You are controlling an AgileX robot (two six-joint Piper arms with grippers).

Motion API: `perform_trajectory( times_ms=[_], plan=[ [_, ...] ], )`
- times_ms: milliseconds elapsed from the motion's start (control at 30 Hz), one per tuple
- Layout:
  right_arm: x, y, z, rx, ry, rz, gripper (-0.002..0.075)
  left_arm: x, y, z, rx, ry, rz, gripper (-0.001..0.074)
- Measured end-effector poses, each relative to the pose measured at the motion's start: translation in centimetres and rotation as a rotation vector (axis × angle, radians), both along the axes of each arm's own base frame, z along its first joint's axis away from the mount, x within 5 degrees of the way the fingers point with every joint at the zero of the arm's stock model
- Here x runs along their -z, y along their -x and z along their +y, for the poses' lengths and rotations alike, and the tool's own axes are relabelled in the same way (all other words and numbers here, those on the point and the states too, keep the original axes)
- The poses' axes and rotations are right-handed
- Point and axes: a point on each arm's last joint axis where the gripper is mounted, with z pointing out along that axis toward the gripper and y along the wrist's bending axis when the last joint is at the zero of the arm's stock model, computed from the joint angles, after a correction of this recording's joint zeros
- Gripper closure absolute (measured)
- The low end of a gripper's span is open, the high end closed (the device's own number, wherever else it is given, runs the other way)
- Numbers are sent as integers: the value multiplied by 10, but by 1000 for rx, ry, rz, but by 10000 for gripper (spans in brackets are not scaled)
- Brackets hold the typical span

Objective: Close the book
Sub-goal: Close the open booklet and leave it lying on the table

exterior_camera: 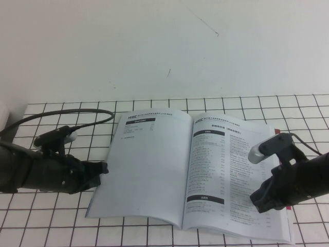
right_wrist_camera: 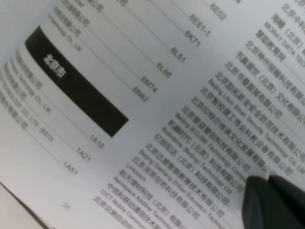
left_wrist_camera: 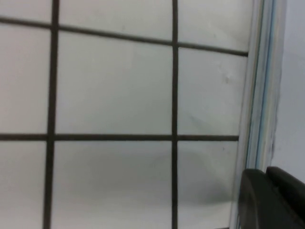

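The thin white paper booklet (exterior_camera: 169, 170) is lying open and flat mid-desk on the white black-gridded desk (exterior_camera: 61, 226). Its left page is showing mostly blank under one black bar, its right page dense columns of small print. The left hand (exterior_camera: 102, 168) is sitting just beside its 9 o'clock edge, the right hand (exterior_camera: 259, 199) over the right page at 4 o'clock; whether either is spread or pressed together I cannot tell

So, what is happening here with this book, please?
The book lies open and flat on the gridded table. The left gripper sits low beside the book's left edge. The right gripper hangs over the book's right half, near the outer edge. Closing has not yet begun.
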Motion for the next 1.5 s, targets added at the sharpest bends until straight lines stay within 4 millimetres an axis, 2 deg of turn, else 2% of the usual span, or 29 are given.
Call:
perform_trajectory(
  times_ms=[133,233,333,433,500,567,667,900,1067,1300,1500],
  plan=[
    [0,0,0,4,-4,2,729,2,-1,-6,-3,85,33,738],
    [0,-1,1,31,-23,11,729,-2,1,-16,28,212,47,738],
    [0,-1,2,58,-44,22,729,-11,4,-36,112,383,24,738],
    [1,-2,2,73,-55,30,729,-26,13,-64,306,531,-23,738],
    [2,-2,3,76,-59,33,729,-35,17,-79,409,571,-65,738],
    [1,-2,3,78,-61,33,729,-39,17,-86,449,568,-95,738],
    [1,-2,3,78,-61,33,729,-39,12,-81,390,473,-129,738],
    [1,-2,3,78,-64,36,729,-37,-5,-43,182,6,-218,738],
    [2,-1,4,72,-69,43,729,-30,-13,-27,94,-175,-247,738],
    [2,-1,4,70,-70,44,729,6,-20,-19,68,-288,-175,738],
    [2,-2,4,68,-68,41,729,9,-21,-24,72,-238,-154,738]
  ],
)
